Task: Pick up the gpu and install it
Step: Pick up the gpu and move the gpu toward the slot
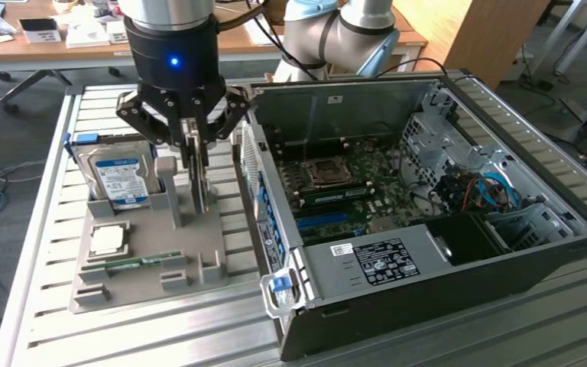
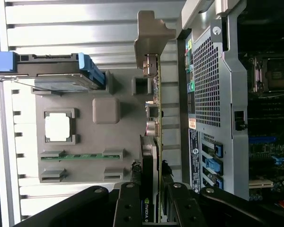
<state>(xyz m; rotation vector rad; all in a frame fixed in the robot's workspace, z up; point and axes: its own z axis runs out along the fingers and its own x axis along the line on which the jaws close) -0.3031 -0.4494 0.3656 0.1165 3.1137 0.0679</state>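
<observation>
Along the grey holder's [image 1: 146, 287] edge nearest the open computer case [image 2: 213, 85], grips the gpu [image 2: 155, 127] upright between clenched fingers [image 2: 128, 208], long axis parallel to the case's rear wall, silvery bracket [image 2: 151, 28] pointing away from the gripper [image 2: 152, 201].

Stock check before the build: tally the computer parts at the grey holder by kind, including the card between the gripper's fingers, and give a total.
hard drive: 1
processor chip: 1
RAM stick: 1
gpu: 1
Total: 4
</observation>
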